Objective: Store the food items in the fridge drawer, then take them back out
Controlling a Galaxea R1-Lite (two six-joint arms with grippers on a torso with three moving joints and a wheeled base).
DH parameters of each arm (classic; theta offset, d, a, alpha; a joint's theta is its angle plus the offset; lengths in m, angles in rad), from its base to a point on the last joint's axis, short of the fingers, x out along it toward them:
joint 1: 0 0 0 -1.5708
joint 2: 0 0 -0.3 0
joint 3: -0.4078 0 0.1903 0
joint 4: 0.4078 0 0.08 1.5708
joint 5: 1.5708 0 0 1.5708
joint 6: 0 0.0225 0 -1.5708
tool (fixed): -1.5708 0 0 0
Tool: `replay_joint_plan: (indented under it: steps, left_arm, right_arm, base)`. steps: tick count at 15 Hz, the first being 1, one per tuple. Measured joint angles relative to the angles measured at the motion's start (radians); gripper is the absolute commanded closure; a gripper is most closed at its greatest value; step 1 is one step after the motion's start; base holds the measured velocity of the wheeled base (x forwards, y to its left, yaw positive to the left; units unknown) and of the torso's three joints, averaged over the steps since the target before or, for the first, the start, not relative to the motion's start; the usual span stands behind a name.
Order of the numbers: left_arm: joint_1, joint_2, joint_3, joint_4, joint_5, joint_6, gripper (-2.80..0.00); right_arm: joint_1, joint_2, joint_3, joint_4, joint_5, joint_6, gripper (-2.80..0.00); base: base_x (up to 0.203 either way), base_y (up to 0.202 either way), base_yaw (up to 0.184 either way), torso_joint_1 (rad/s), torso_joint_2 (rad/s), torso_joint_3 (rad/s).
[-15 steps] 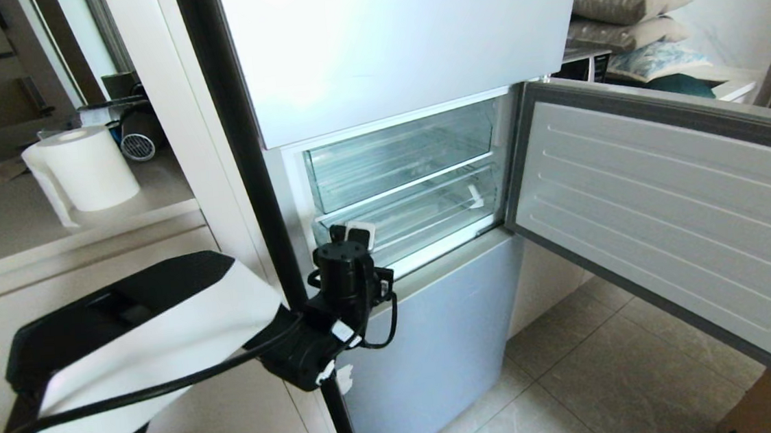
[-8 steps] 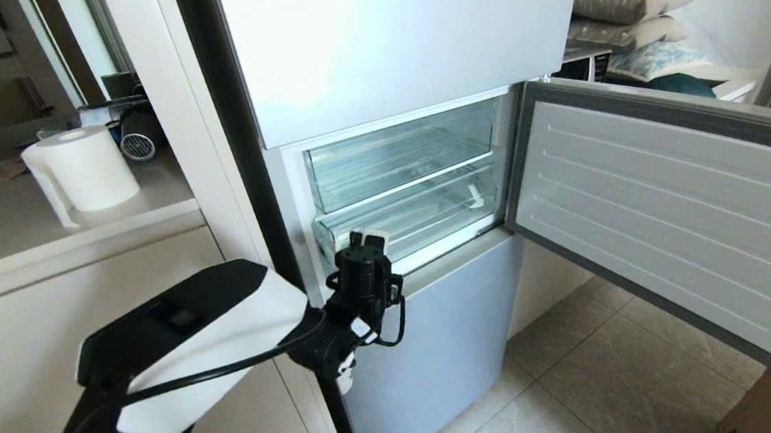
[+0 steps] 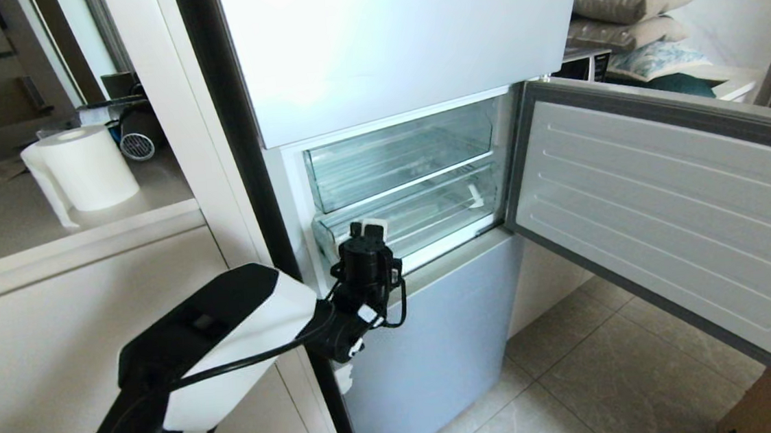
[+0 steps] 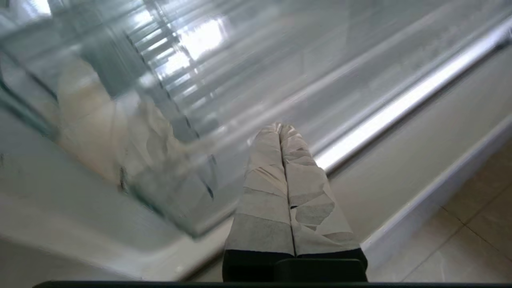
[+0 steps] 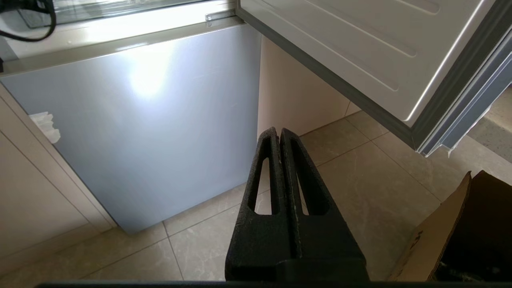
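Observation:
The fridge (image 3: pixel 399 36) stands with its middle door (image 3: pixel 667 208) swung open to the right. Inside, the fridge drawer (image 3: pixel 433 209) is the lower clear bin, slightly pulled out, and a small white thing shows at its right end. My left gripper (image 3: pixel 367 229) is shut, its tape-wrapped fingers pressed together with nothing between them. Its tips are at the left end of the drawer's front lip. In the left wrist view the gripper (image 4: pixel 279 128) lies against the clear ribbed drawer (image 4: pixel 180 64). My right gripper (image 5: pixel 279 134) hangs shut and empty, low before the fridge's bottom front. No food items are in view.
A shorter clear bin (image 3: pixel 401 153) sits above the drawer. A paper roll (image 3: pixel 86 168) stands on the beige counter (image 3: pixel 50 236) to the left. The open door overhangs the tiled floor (image 3: pixel 577 380). A cardboard box (image 5: pixel 460 236) stands at the floor's right.
My left arm has stretched forward, carrying the shut gripper slightly right and up along the drawer's front lip. The right arm has not moved.

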Motion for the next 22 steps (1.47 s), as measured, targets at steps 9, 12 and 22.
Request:
replay_joint_plan:
  steps: [9,12,22]
  left_arm:
    - [0.046,0.033,-0.059,-0.003,0.000,-0.001,0.00]
    - [0.029,0.003,-0.020,-0.018,0.000,0.000,0.00]
    - [-0.107,-0.622,0.592,-0.088,-0.020,0.005,0.00]
  right_arm:
    - [0.000,0.000,0.001,-0.001,0.000,0.000,0.00]
    - [0.000,0.000,0.001,0.000,0.000,0.000,0.00]
    - [0.000,0.000,0.000,0.001,0.000,0.000,0.00]
  base:
    - [0.000,0.000,0.000,0.000,0.00,0.000]
    - [0.000,0.000,0.000,0.000,0.00,0.000]
    - [0.000,0.000,0.000,0.000,0.00,0.000]
